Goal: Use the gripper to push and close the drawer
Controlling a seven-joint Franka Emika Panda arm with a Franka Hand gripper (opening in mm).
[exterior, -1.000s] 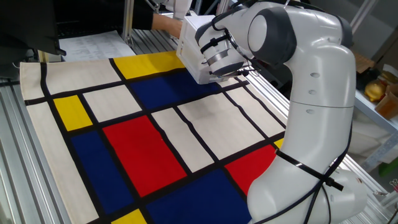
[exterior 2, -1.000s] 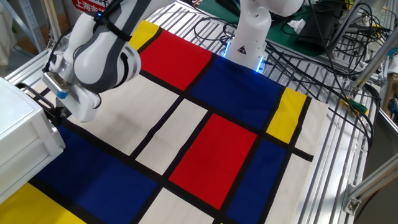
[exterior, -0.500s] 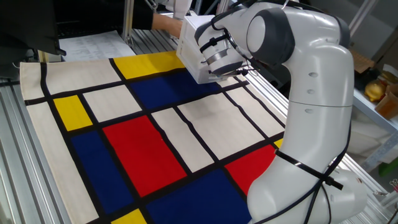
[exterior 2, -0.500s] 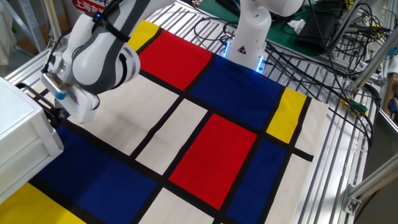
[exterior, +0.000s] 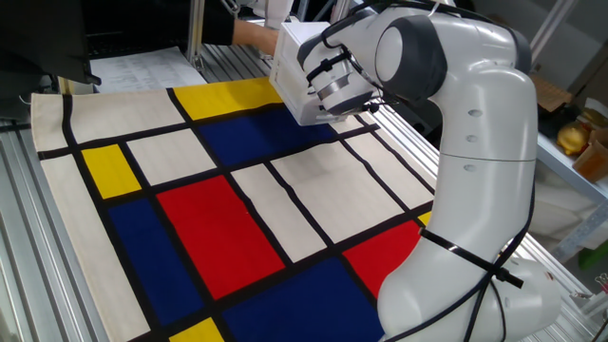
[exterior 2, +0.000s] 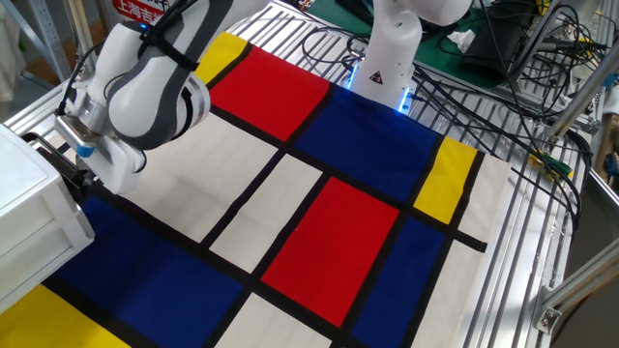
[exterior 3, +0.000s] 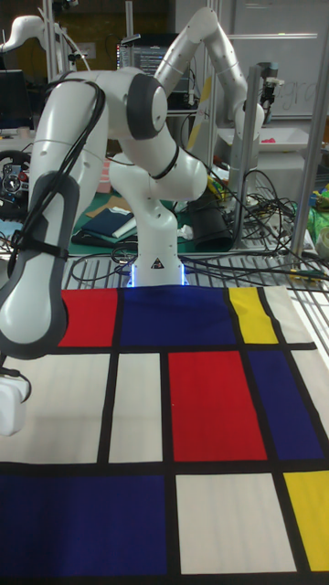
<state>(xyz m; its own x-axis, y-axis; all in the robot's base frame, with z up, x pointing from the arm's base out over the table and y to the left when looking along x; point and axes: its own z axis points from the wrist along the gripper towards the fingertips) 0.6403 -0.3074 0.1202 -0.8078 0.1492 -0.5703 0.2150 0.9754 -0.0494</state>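
The small white cabinet (exterior 2: pixel 27 198) stands at the left edge of the mat, and its drawer (exterior 2: pixel 64 215) sits almost flush in the front face. My gripper (exterior 2: pixel 77 178) has its short dark fingers pressed against that front, the white housing just behind them. In the one fixed view the gripper (exterior: pixel 334 92) covers the cabinet's (exterior: pixel 294 71) right side, so the drawer front is hidden there. The gap between the fingers does not show. The tall fixed view catches only the arm (exterior 3: pixel 55 228); the cabinet is out of frame.
A mat (exterior 2: pixel 329 232) of red, blue, yellow and cream panels covers the table. The robot base (exterior 2: pixel 387 58) and loose cables (exterior 2: pixel 522 58) lie at the far edge. A person's hand (exterior: pixel 249 36) reaches in behind the cabinet. Papers (exterior: pixel 142 66) lie beyond the mat.
The gripper has pushed a little further toward the cabinet, and the cabinet's front edge has shifted slightly the same way.
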